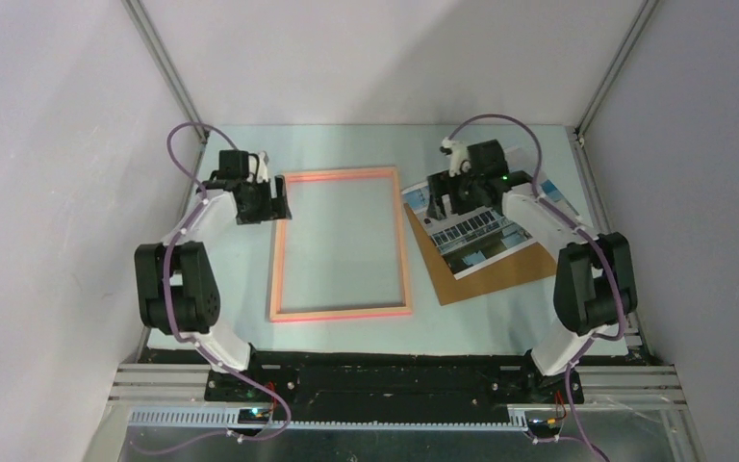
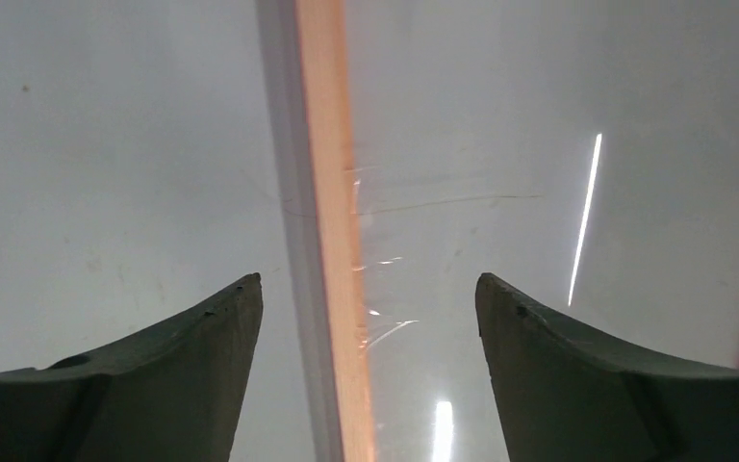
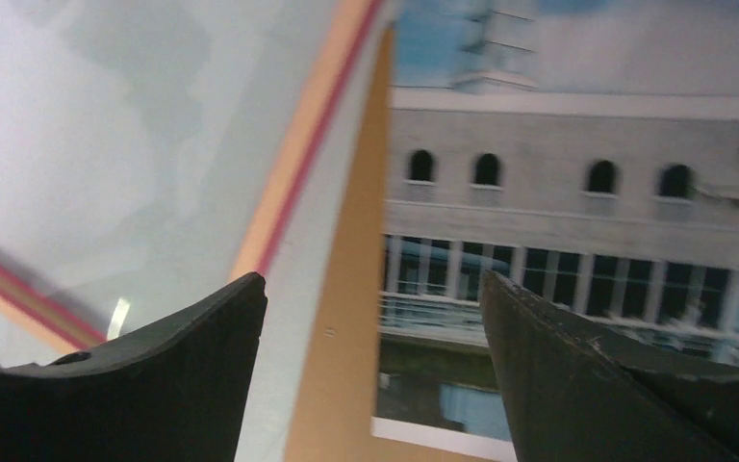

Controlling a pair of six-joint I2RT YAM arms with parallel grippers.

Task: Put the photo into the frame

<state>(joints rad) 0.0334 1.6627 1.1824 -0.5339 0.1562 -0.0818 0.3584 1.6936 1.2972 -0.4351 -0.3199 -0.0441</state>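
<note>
Lying flat at the middle of the pale, matte table, the frame is a thin rectangle of salmon-orange rails around a clear pane, its long sides running away from the arm bases. Just beside its right rail, the photo rests face up and skewed on a plain brown backing board, a flat sheet whose near corner sticks out past the print. The print is glossy and shows a white building with arched upper windows and a row of tall panes below, under blue sky. It sits outside the frame, not yet in it. The left gripper hangs low at the frame's far left corner, its dark, curved, tapering fingers spread wide on either side of the smooth orange rail and holding nothing. The pane beside that rail carries fine scratches and bright streaks of reflected light. The right gripper hovers over the far left part of the print, its jaws likewise parted and empty, with the board's brown edge and the print's border showing between them.
</note>
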